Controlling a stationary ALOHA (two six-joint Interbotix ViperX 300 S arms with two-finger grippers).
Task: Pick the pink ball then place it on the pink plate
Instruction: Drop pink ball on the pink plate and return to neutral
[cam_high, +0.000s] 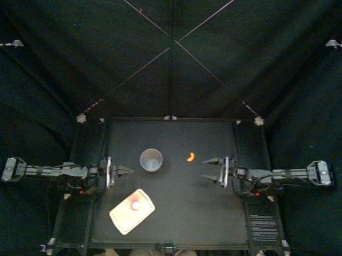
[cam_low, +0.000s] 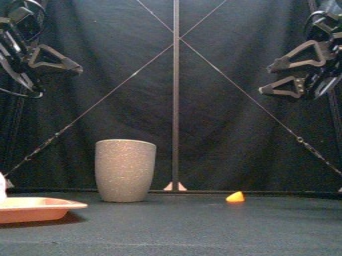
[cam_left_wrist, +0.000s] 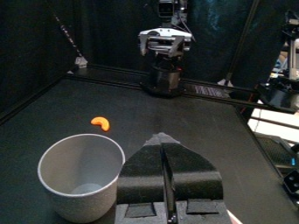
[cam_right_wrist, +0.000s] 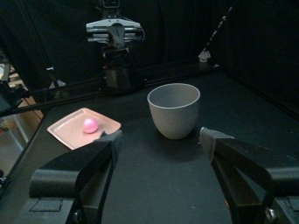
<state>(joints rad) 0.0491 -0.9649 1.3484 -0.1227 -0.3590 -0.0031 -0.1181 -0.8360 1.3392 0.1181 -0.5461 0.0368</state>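
Though round, pink ball (cam_right_wrist: 86, 125) on flat pink plate (cam_right_wrist: 107, 127).

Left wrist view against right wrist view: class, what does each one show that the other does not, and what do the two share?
Only the left wrist view shows the small orange toy, which lies on the table beyond the cup, and the left hand with its jaws together. Only the right wrist view shows the pink ball lying on the pink tray, and the right hand with its jaws wide apart. Both show the grey cup standing upright on the black table.
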